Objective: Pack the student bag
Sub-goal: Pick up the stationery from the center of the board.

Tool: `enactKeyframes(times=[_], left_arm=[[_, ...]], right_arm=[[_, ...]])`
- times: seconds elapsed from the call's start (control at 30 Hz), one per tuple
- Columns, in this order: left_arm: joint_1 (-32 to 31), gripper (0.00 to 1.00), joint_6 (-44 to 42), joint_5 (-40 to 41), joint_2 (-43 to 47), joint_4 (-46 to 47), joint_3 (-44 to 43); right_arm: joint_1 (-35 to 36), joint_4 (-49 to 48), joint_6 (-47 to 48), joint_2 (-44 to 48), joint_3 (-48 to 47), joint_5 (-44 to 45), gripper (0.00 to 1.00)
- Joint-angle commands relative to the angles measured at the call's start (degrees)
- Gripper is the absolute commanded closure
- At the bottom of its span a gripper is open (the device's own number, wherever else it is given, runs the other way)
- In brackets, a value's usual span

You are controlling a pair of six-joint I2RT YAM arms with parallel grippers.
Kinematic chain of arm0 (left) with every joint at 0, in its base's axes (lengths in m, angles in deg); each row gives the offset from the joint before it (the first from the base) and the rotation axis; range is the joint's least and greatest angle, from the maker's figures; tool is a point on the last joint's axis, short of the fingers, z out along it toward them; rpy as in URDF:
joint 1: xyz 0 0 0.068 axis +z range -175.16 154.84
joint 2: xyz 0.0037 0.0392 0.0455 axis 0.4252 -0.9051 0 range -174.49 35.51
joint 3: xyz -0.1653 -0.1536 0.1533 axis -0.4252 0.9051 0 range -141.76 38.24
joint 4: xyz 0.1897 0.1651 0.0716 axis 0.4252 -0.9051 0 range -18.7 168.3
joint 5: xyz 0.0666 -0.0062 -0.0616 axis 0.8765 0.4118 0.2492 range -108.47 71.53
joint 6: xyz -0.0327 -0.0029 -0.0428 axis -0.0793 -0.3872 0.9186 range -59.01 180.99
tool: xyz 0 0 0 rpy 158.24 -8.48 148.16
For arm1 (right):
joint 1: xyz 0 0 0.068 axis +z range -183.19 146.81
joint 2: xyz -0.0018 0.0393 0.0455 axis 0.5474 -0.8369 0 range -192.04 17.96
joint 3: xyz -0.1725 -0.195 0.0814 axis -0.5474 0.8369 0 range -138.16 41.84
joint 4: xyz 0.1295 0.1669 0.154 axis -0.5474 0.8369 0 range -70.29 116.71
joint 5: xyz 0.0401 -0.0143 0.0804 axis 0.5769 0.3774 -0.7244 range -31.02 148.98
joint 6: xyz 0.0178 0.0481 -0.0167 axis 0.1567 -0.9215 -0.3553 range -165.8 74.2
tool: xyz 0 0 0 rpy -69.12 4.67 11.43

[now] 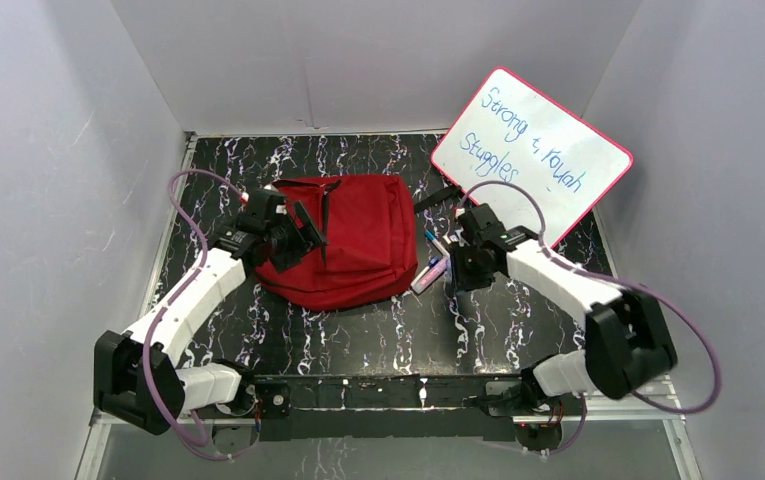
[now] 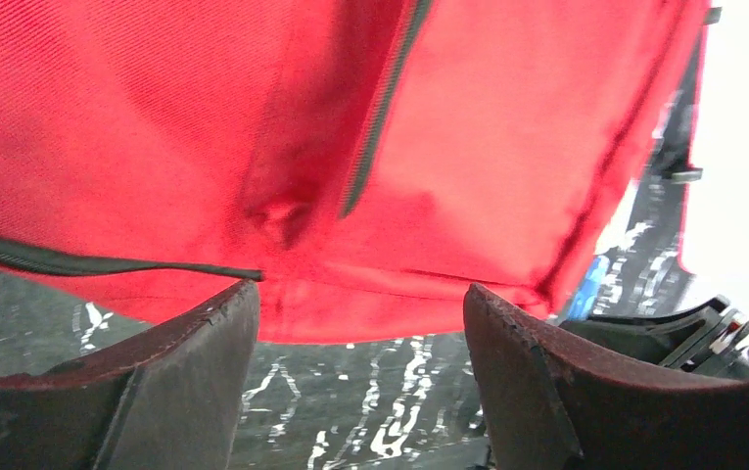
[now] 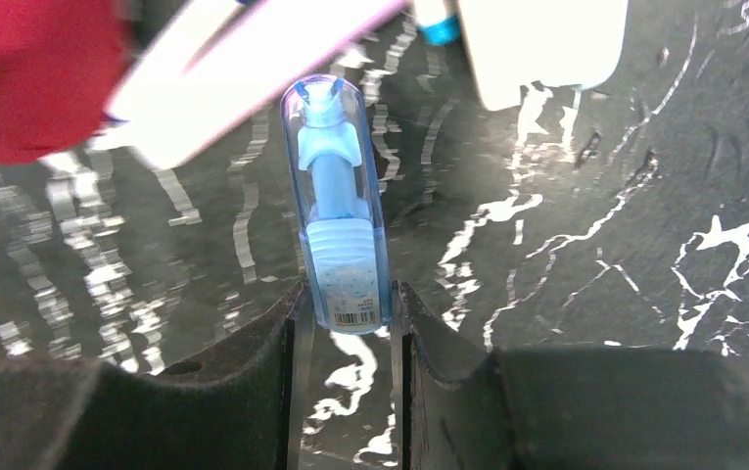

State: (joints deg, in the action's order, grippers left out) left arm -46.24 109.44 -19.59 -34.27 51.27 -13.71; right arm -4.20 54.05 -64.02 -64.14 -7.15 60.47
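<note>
The red student bag [image 1: 363,235] lies in the middle of the table, its dark zipper [image 2: 380,108] running across the fabric [image 2: 507,147]. My left gripper [image 1: 303,238] is at the bag's left side near the black straps. In the left wrist view it [image 2: 360,299] is open and empty, with the bag's edge just beyond the fingertips. My right gripper [image 1: 450,268] is right of the bag. It [image 3: 348,304] is shut on the lower end of a translucent blue stationery stick [image 3: 339,206], which points away from the fingers.
A pink-framed whiteboard [image 1: 533,150] with handwriting leans at the back right. White pens [image 3: 253,69] lie against the bag's right edge [image 3: 27,69], also showing in the top view [image 1: 428,272]. Grey walls enclose the black marbled table [image 1: 378,320].
</note>
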Motion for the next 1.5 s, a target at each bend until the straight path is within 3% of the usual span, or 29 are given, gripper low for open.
enactKeyframes(times=[0.0, 0.17, 0.53, 1.07, 1.47], left_arm=[[-0.43, 0.23, 0.78, -4.7, 1.88, 1.16, -6.33], [-3.91, 0.16, 4.04, -5.98, 1.17, 4.44, -11.17], [-15.44, 0.15, 5.98, -2.04, -1.85, 11.63, -13.94], [-19.85, 0.21, 6.47, 3.8, -6.27, 11.78, -14.72], [-21.03, 0.39, 7.01, 4.27, -6.77, 11.65, -14.43]], right_arm=[[0.09, -2.34, -3.01, 10.07, -4.15, -9.3, 0.82], [0.16, -8.92, -8.74, 13.25, -5.99, -17.01, 0.84], [1.89, -21.25, -15.37, 8.4, -10.23, -30.17, 0.85], [7.43, -26.92, -19.53, 5.73, -12.53, -30.36, 0.86], [7.96, -27.62, -18.47, 6.04, -12.86, -25.81, 0.86]])
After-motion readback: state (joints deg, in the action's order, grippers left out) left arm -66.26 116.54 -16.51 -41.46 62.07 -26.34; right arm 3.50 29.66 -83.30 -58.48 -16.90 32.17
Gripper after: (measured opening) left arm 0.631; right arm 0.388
